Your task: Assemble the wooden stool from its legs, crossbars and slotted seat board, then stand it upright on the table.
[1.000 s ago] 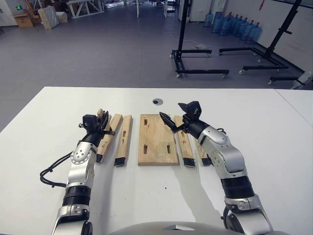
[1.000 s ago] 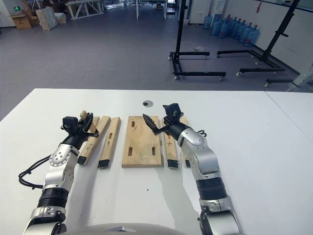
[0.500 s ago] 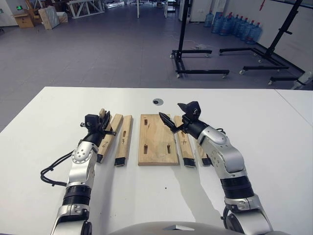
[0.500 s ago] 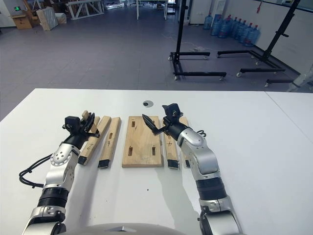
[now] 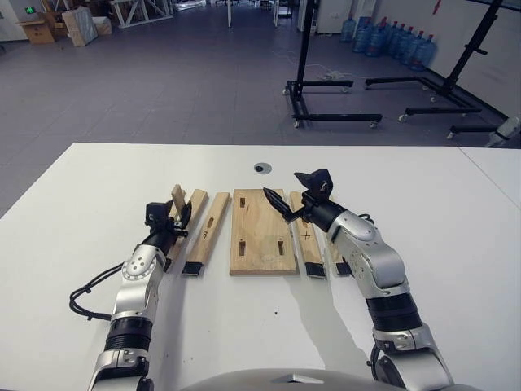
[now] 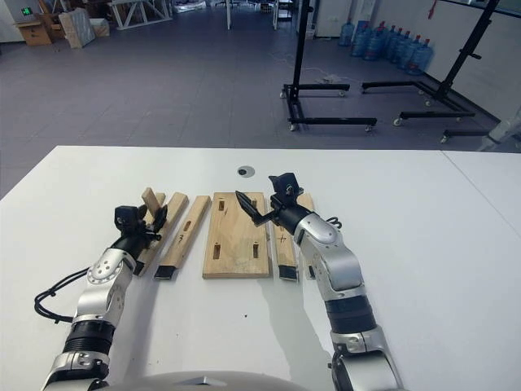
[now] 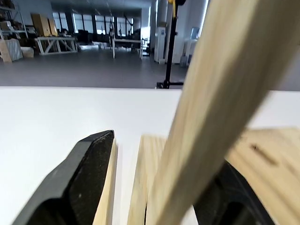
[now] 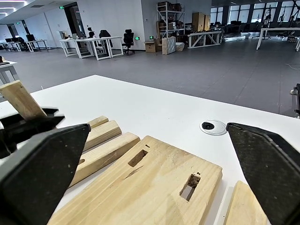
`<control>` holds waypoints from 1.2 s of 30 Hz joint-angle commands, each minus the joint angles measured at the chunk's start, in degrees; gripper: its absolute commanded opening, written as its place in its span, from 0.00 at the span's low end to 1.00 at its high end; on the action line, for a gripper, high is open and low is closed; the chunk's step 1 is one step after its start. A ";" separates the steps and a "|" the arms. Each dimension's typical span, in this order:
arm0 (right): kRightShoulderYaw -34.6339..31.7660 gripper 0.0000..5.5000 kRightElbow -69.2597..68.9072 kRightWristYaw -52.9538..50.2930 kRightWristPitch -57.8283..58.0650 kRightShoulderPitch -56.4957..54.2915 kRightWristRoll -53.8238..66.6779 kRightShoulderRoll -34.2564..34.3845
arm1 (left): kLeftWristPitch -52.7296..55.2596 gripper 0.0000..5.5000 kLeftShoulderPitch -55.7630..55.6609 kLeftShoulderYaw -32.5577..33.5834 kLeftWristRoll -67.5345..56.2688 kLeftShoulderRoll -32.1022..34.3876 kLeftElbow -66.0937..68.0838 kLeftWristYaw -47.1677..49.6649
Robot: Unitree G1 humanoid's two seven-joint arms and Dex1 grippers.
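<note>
Left gripper (image 5: 167,218), opening around the short pale wooden crossbar (image 5: 177,196), should release it in the black-tipped wooden leg's slot; right gripper (image 5: 285,192) gapes empty.

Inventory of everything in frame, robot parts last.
seat board: 1, pale wood, slotted, flat at table centre
left bars: at least 2, pale wood, dark-tipped, flat left of board
short bar: 1, pale wood, tilted up off table
right bars: 2, pale wood, flat right of board
grommet: 1, grey, table beyond board
table: 1, white
wheeled frames: several, black, floor behind
water bottles: several, blue, far right
left gripper: 1, black, opening around short bar
right gripper: 1, black, open above board's far-right corner
</note>
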 commanded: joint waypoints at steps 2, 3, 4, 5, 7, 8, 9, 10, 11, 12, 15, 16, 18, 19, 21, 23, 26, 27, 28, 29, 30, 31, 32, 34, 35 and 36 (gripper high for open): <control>-0.06 0.97 0.22 -0.32 -0.37 -0.52 -0.43 0.38 | 10.56 0.46 -4.77 0.99 -1.63 2.39 -17.17 3.22; -0.13 0.97 0.22 -0.36 -0.37 -0.55 -0.42 0.37 | 12.61 0.46 -5.74 1.00 -1.73 2.80 -19.65 3.82; -0.16 0.97 0.23 -0.36 -0.42 -0.57 -0.41 0.37 | 15.28 0.46 -7.16 1.15 -2.17 3.26 -22.47 4.52; -0.17 0.97 0.26 -0.36 -0.45 -0.60 -0.41 0.39 | 18.09 0.46 -8.65 1.24 -2.45 3.75 -24.96 5.25; -0.11 0.97 0.34 -0.35 -0.51 -0.69 -0.40 0.48 | 23.48 0.46 -12.07 1.67 -3.52 4.32 -28.79 6.62; -0.07 0.97 0.42 -0.34 -0.54 -0.75 -0.41 0.53 | 26.29 0.46 -14.08 2.03 -4.16 4.42 -29.93 7.40; -0.04 0.97 0.50 -0.34 -0.55 -0.82 -0.42 0.59 | 29.30 0.46 -16.48 2.05 -4.40 4.78 -30.40 8.11; -0.04 0.97 0.50 -0.42 -0.53 -0.83 -0.45 0.67 | 31.64 0.46 -18.63 1.89 -4.29 5.21 -30.20 8.69; -0.06 0.97 0.51 -0.46 -0.52 -0.84 -0.49 0.73 | 34.06 0.46 -20.95 1.70 -4.44 5.56 -29.37 8.92; -0.04 0.97 0.52 -0.48 -0.50 -0.87 -0.54 0.81 | 35.82 0.46 -22.49 1.70 -4.52 5.81 -28.78 9.12; 0.00 0.97 0.63 -0.48 -0.47 -0.92 -0.62 0.94 | 40.41 0.46 -25.72 1.65 -4.76 6.55 -26.37 8.84; 0.02 0.97 0.64 -0.48 -0.49 -0.87 -0.63 0.97 | 40.88 0.46 -25.87 1.04 -4.27 6.84 -25.28 8.43; 0.08 0.97 0.58 -0.50 -0.47 -0.71 -0.69 1.07 | 40.84 0.46 -24.52 -0.05 -3.43 7.08 -23.57 7.59; 0.04 0.97 0.52 -0.51 -0.44 -0.59 -0.74 1.11 | 40.45 0.46 -23.42 -0.44 -3.21 6.94 -22.71 7.20; -0.01 0.97 0.42 -0.50 -0.38 -0.34 -0.79 1.13 | 38.26 0.46 -19.44 -0.91 -2.84 6.08 -19.72 6.01; -0.11 0.97 0.45 -0.44 -0.38 0.00 -0.89 1.13 | 33.47 0.46 -14.48 -1.65 -2.20 4.72 -13.55 4.34; -0.30 0.97 0.71 -0.35 -0.45 0.66 -0.99 1.07 | 23.05 0.46 -9.85 -3.99 1.15 3.45 0.24 2.45; -0.40 0.97 0.82 -0.30 -0.44 0.70 -0.99 1.01 | 20.88 0.46 -10.20 -3.85 1.70 3.38 2.91 2.47; -0.64 0.97 0.77 -0.24 -0.23 0.41 -0.83 0.91 | 19.92 0.46 -11.53 -2.88 1.05 3.40 3.00 2.52; -0.94 0.97 0.63 -0.25 0.03 -0.02 -0.60 0.87 | 19.91 0.46 -13.28 -1.60 0.08 3.62 1.24 2.97; -1.15 0.97 0.48 -0.26 0.24 -0.39 -0.43 0.83 | 20.43 0.46 -14.84 -0.42 -0.93 3.88 -1.05 3.54; -1.36 0.97 0.20 -0.26 0.46 -0.81 -0.28 0.76 | 22.37 0.46 -16.96 0.98 -2.28 4.40 -6.06 4.54; -1.58 0.97 -0.02 -0.23 0.61 -1.13 -0.14 0.68 | 24.54 0.46 -19.15 2.40 -3.73 4.78 -10.93 5.73; -1.96 0.97 -0.40 -0.15 0.84 -1.62 0.06 0.53 | 32.17 0.46 -25.36 6.34 -9.30 5.69 -22.66 9.01; -2.07 0.97 -0.38 -0.06 0.84 -1.78 0.08 0.52 | 36.54 0.46 -28.87 8.98 -13.27 6.46 -27.68 10.97; -2.28 0.97 -0.55 -0.21 0.77 -1.59 0.01 0.49 | 39.92 0.46 -31.93 10.83 -16.16 7.38 -30.87 12.14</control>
